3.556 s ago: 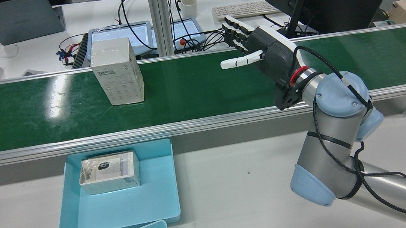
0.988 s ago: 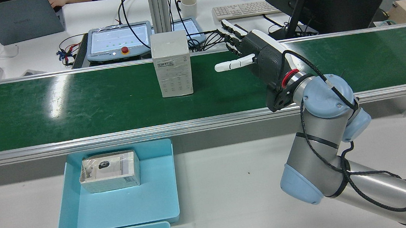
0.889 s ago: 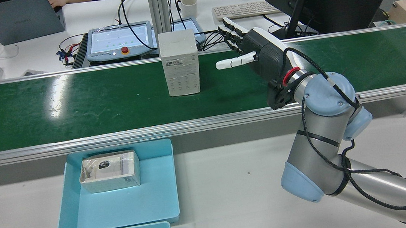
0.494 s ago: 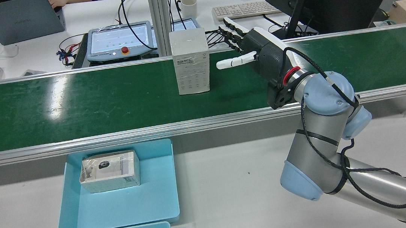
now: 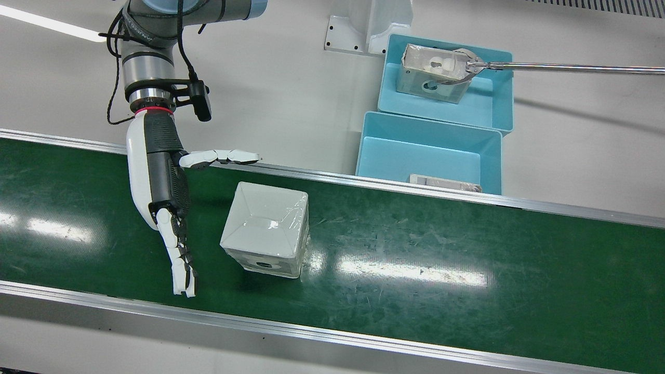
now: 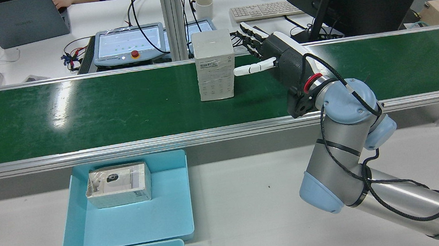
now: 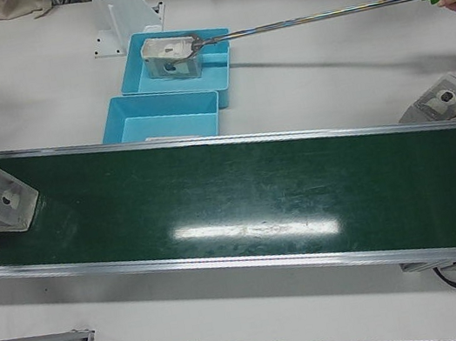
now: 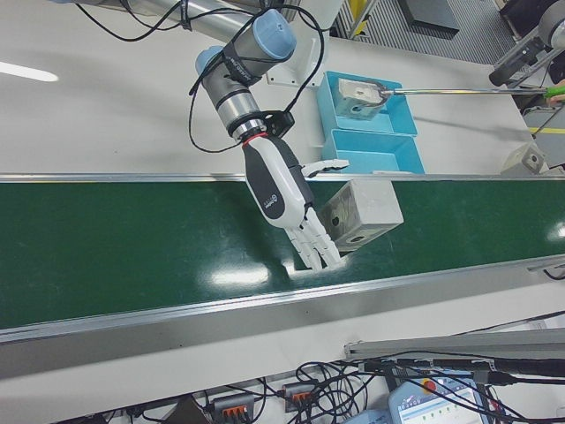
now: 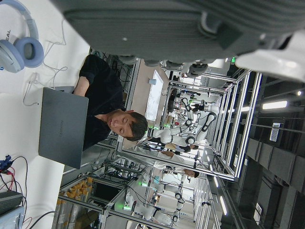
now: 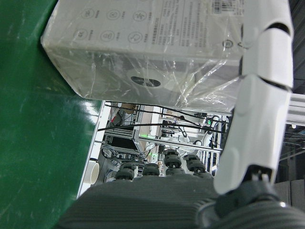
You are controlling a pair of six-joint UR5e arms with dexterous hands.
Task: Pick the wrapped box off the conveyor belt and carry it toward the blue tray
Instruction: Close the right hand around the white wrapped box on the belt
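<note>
The wrapped box (image 6: 215, 64) stands upright on the green conveyor belt (image 6: 79, 113), and in the rear view it is now seen just left of the right hand (image 6: 278, 57). A second ago it was clearly further left on the belt, and a few seconds ago it was far to the left, so the box has been carried by the belt toward the hand, while the hand has stayed almost in one place above the belt.

The right hand is held open: its fingers (image 5: 179, 259) are stretched out past the far side of the box and the thumb (image 5: 221, 156) is spread on the near side, so nothing is held yet. In the rear view the thumb tip seems to reach the box's right face, but real contact cannot be confirmed from there; in the front view a small gap between palm and box (image 5: 266, 228) is still seen.

The meaning for the task is that the moment for closing is probably reached, since the box now lies between thumb and fingers. If the closing is late, the box may be pushed over.

The blue tray (image 6: 132, 226) lies on the white table at the near left, and another wrapped box (image 6: 118, 185) is already in it. The left hand appears in none of the outside views, but it is open; whether it is moving cannot be told.
</note>
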